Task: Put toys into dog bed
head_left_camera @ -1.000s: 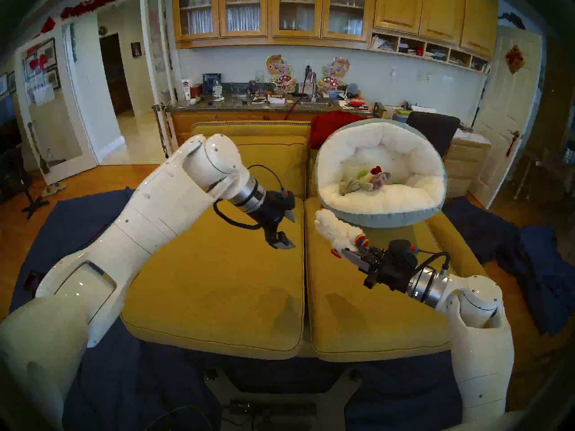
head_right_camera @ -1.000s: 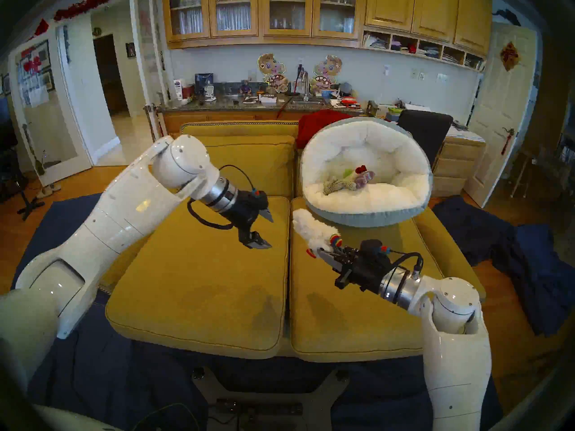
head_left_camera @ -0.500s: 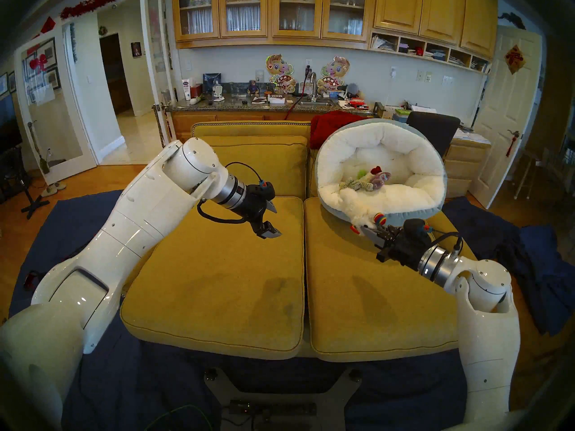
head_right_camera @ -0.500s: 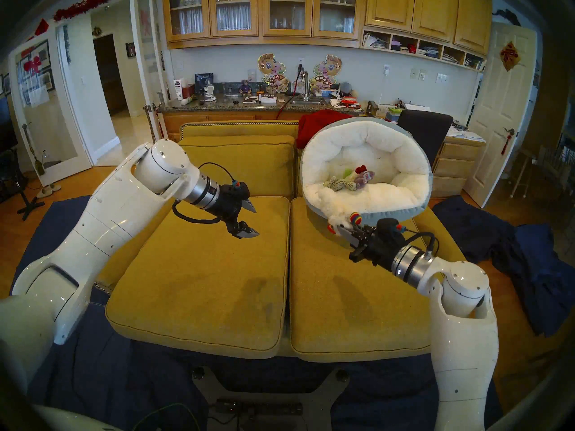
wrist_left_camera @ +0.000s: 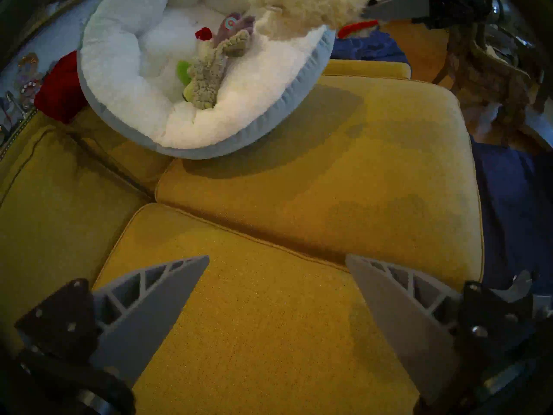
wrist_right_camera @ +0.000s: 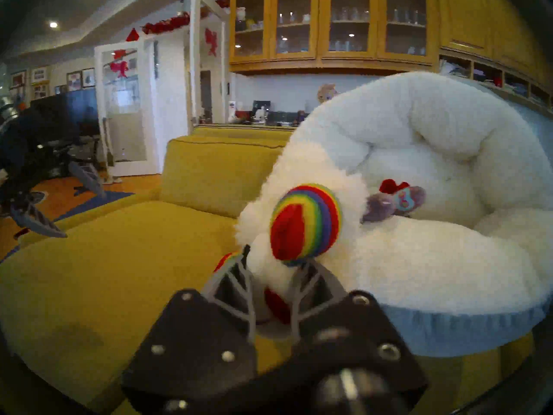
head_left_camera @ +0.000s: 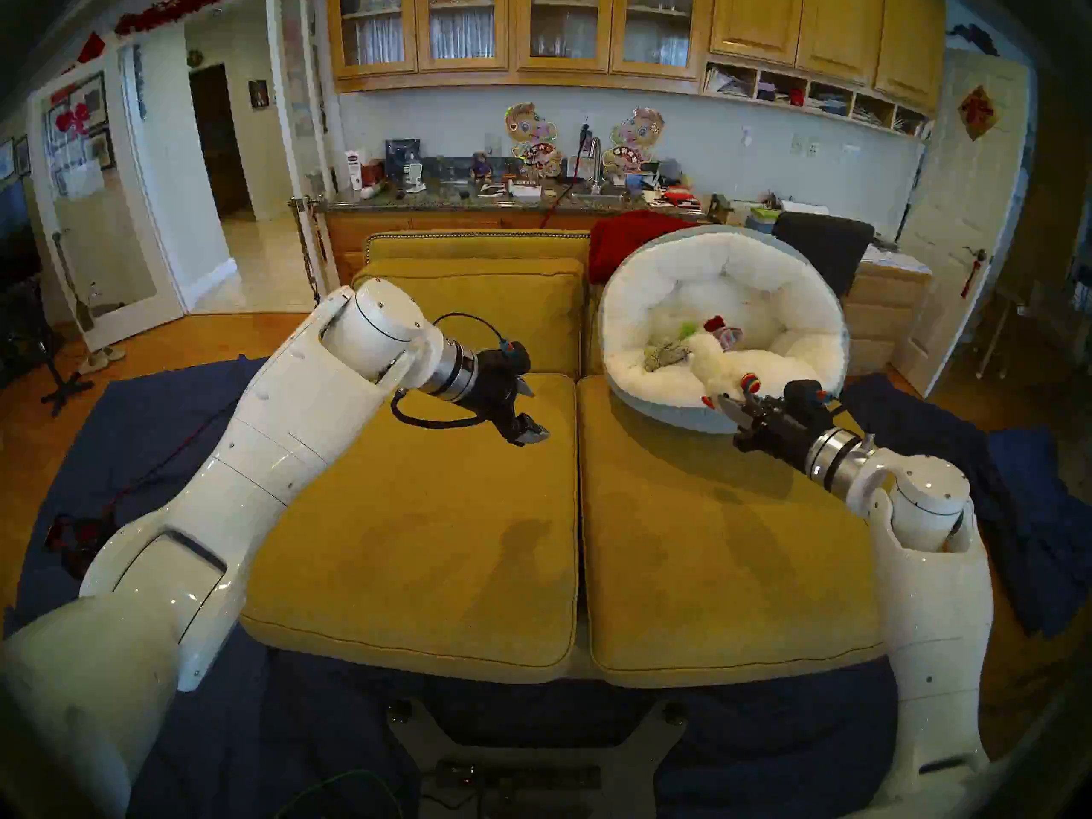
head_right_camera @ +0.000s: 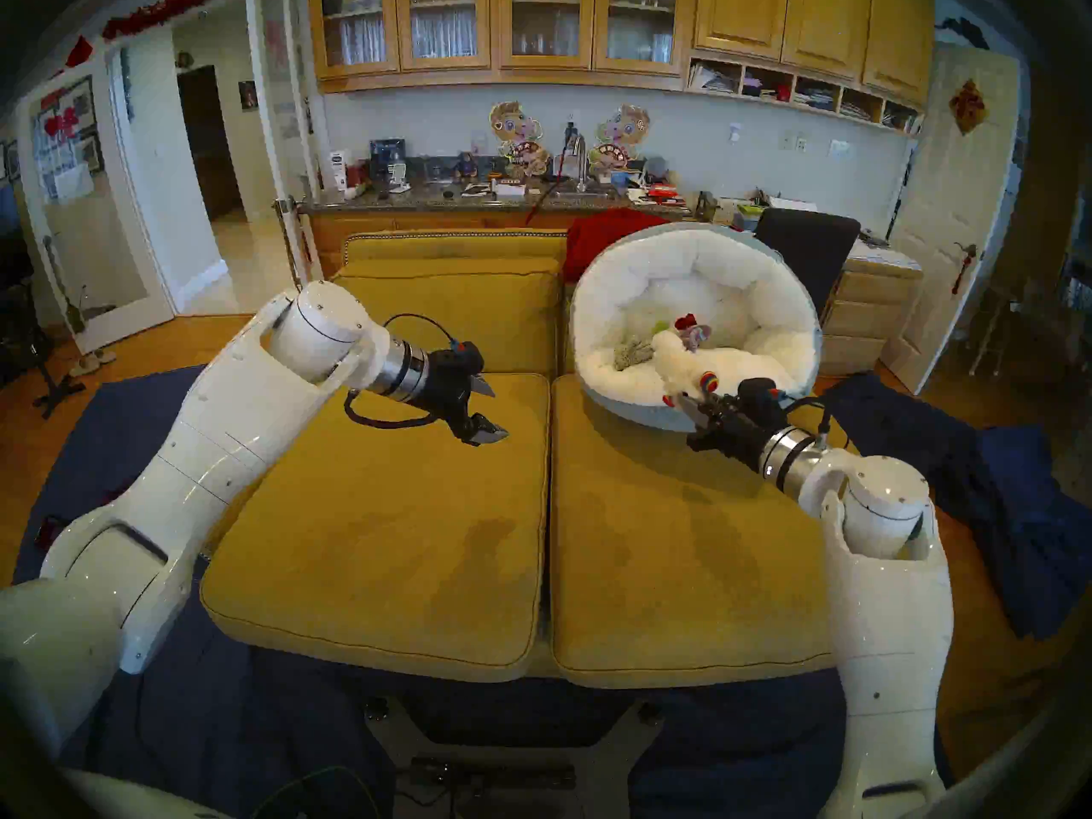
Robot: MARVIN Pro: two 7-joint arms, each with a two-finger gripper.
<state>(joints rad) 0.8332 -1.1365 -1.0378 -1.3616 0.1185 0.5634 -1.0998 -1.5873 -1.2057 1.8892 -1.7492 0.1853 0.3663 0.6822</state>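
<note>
The left gripper (head_left_camera: pixel 527 411) hangs empty over the left sofa cushion (head_left_camera: pixel 425 534), jaws spread wide. The right gripper (head_left_camera: pixel 728 405) is clamped on the white lamb with rainbow ears (head_left_camera: pixel 718 366), held over the front rim of the dog bed (head_left_camera: pixel 668 410). The shaggy beige animal (head_left_camera: pixel 662 355), lime-green cactus (head_left_camera: pixel 686 329) and purple animal (head_left_camera: pixel 730 336) lie inside.

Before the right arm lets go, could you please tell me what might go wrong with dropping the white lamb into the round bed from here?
1. The right gripper pinches the white plush lamb with rainbow ears by its head end, above the near rim of the round fluffy white dog bed; released now, it might roll out onto the mustard-yellow sofa cushion.
2. It may land on the shaggy beige toy and purple toy, nudging them.
</note>
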